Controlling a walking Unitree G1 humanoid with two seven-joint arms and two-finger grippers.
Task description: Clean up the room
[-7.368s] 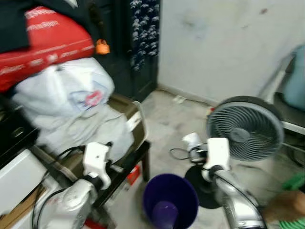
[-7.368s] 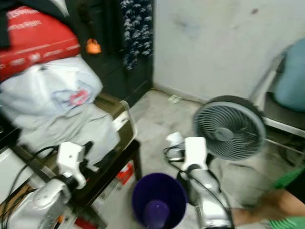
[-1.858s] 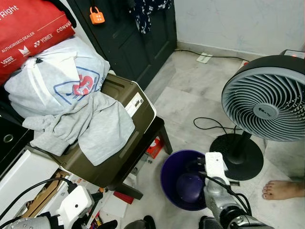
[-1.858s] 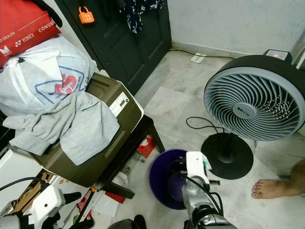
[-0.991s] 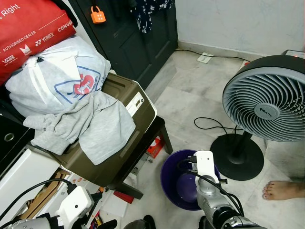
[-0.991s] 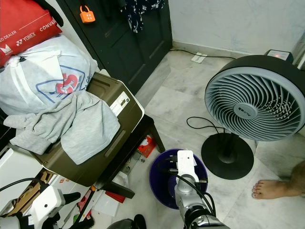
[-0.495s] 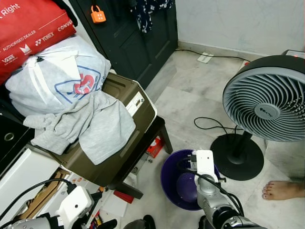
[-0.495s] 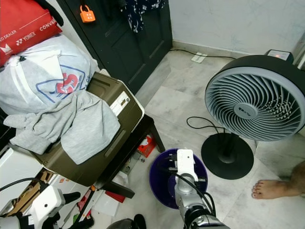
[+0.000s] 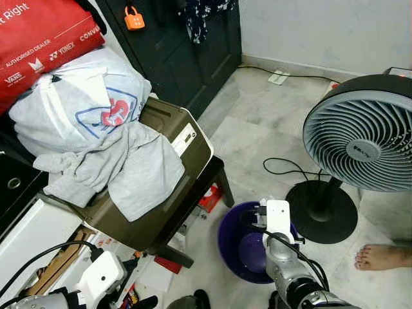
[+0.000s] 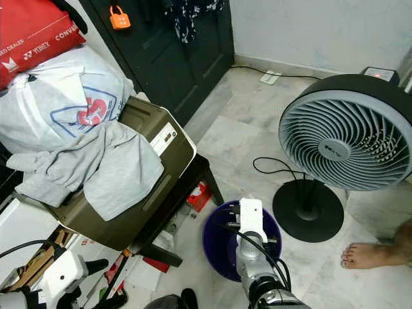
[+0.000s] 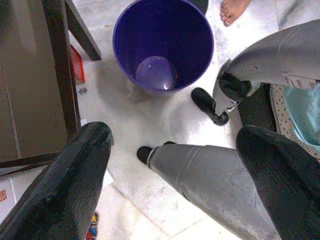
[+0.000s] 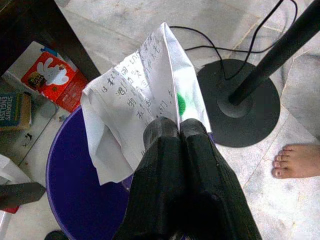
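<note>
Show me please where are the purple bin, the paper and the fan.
purple bin (image 11: pixel 165 50): left wrist view, on its inner wall.
paper (image 12: pixel 135 100): right wrist view, on the handwritten sheet, held in the right claw.
fan (image 10: pixel 344 151): right eye view, on the grille's hub.

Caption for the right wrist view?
Right gripper pinching a handwritten paper above the purple bin, fan base beside.

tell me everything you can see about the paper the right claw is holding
The paper is a white, creased sheet folded into a peak, with dark handwritten lines on one face and a green spot near the fold. The right claw pinches its lower edge between shut fingers, holding it upright above the purple bin, near the fan's black base.
</note>
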